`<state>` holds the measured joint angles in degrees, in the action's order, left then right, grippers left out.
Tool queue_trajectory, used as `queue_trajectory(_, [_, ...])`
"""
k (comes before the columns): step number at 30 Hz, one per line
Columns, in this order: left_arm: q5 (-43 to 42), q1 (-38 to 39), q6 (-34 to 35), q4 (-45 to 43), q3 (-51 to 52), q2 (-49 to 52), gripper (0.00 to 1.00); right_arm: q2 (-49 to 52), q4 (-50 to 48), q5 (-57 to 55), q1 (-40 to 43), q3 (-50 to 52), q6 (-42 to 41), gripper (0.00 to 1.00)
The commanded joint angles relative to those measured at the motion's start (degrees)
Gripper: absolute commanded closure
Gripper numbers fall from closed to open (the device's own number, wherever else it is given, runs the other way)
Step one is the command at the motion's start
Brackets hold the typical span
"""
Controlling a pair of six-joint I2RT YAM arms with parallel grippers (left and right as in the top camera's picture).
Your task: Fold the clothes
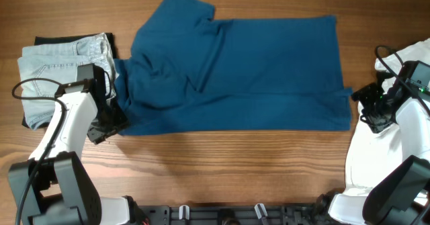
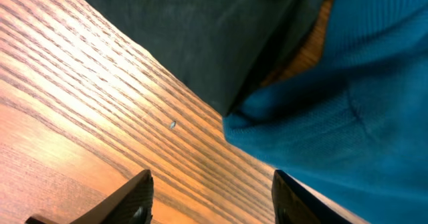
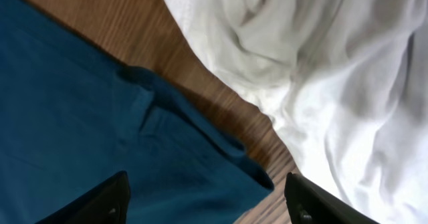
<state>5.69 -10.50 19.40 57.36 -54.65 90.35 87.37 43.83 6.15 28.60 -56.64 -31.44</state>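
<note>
Because the dark blue polo shirt (image 1: 248, 77) lies lengthwise across the middle of the bench (image 1: 235, 164), hem to the robot's right and shoulders to its left, each arm has one end of it within reach, which suits a two-handed fold. One sleeve (image 1: 181, 10) points toward the far edge, and the cloth around the shoulders is rumpled, so that end looks the less tidy. The left end effector (image 1: 107, 125) sits low at the near left corner; its wrist view shows its fingers spread over bare wood with nothing between them, the blue edge just beside them. The right end effector (image 1: 371, 111) hovers at the hem corner (image 3: 247, 164), fingers likewise spread and empty, probably lined up to pinch that corner. The pale denim (image 1: 54, 60) rests folded on a black garment (image 1: 67, 39) at the left, touching or nearly touching the shirt, seemingly a stack of finished pieces. The white garment (image 1: 410, 57) lies crumpled at the right, just beside the hem, likely waiting its turn. The right fingers risk catching it along with the hem.
</note>
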Motion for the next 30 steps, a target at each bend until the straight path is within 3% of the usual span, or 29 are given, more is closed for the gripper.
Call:
queue_trajectory(1, [-6.4, -0.1, -2.6, 1.5, -4.9, -1.7, 0.43, -0.3, -1.4, 4.5, 0.2, -0.8, 4.0, 0.23])
queue_trajectory(5, [-12.2, 0.5, -2.7, 0.7, -10.3, -2.1, 0.44, 0.1, 0.2, 5.6, 0.2, 0.3, 5.3, 0.23])
queue_trajectory(9, [-12.7, 2.3, -2.8, -3.3, -11.3, -2.1, 0.41, 3.0, -1.9, -1.7, 0.3, 6.2, -1.1, 0.21])
queue_trajectory(11, [-12.7, 3.3, -5.0, -3.9, -11.3, -2.1, 0.4, 5.3, -7.5, 3.7, 0.3, 8.4, 1.4, 0.17])
queue_trajectory(15, [-12.7, 4.0, -5.7, -3.9, -11.3, -2.1, 0.39, 8.0, -10.0, 7.8, 0.3, 9.4, 1.5, 0.18])
queue_trajectory(16, [-12.7, 4.0, -5.7, -4.0, -11.3, -2.1, 0.39, 8.2, -11.1, 8.0, 0.3, 9.7, 1.5, 0.21])
queue_trajectory(18, [-12.7, 4.0, -5.7, -4.3, -11.3, -2.1, 0.39, 8.2, -13.0, 9.1, 0.3, 9.8, 1.4, 0.45])
queue_trajectory(19, [-12.7, 4.0, -5.7, -4.4, -11.3, -2.1, 0.39, 8.1, -13.7, 9.4, 0.3, 9.7, 1.4, 0.61])
queue_trajectory(20, [-12.7, 4.0, -5.7, -4.5, -11.3, -2.1, 0.39, 8.0, -13.7, 8.2, 0.4, 9.4, 1.4, 0.86])
queue_trajectory(21, [-12.7, 4.0, -5.7, -4.5, -11.3, -2.1, 0.39, 7.6, -12.9, 8.0, 0.9, 8.8, 1.4, 0.96])
queue_trajectory(30, [-14.7, 4.0, -5.7, -6.1, -11.3, -2.1, 0.37, 0.5, 3.7, -6.1, 3.8, 1.5, 0.6, 0.96])
